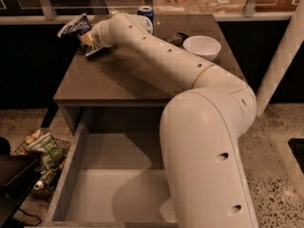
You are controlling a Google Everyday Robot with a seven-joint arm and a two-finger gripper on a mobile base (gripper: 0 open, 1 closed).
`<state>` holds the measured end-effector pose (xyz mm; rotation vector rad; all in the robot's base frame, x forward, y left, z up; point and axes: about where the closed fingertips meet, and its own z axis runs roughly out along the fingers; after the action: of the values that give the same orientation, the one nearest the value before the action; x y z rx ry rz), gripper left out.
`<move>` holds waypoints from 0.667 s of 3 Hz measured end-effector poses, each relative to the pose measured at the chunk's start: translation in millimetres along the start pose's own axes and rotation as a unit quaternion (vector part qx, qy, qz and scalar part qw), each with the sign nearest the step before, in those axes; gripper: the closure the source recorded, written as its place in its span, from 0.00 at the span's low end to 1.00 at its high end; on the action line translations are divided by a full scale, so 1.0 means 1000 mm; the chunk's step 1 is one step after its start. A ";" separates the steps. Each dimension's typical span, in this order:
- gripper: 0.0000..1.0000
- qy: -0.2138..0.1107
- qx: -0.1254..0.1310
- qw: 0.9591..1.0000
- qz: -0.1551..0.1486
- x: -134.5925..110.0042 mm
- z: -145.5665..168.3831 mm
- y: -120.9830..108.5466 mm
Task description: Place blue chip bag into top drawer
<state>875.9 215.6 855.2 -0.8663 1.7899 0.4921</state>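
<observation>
A dim room with a speckled floor holds a grey-brown tabletop (118, 80), and the top drawer (107, 158) stands pulled out below its near edge, its flat bottom bare. The single arm stretches across to the far left corner, where the end effector (90, 41) sits low over the surface. The blue chip bag (72, 25) lies just to the far left of it, touching it and still resting on the tabletop; its long axis runs roughly left to right, tilted. Whether the end effector is clamped on the bag, I cannot tell. The coming move likely turns on carrying the bag toward the near side, past the tabletop edge and down into the drawer. White lettering shows on the bag but cannot be read, and neither can the blue soda can (145, 12) at the far edge. A white bowl (202, 46) sits far right.
</observation>
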 end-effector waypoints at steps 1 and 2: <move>0.87 0.001 -0.002 1.000 0.000 0.001 0.002 0.002; 1.00 0.002 -0.003 1.000 0.000 0.002 0.004 0.004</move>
<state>874.9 220.4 851.1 -0.8722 1.7927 0.4972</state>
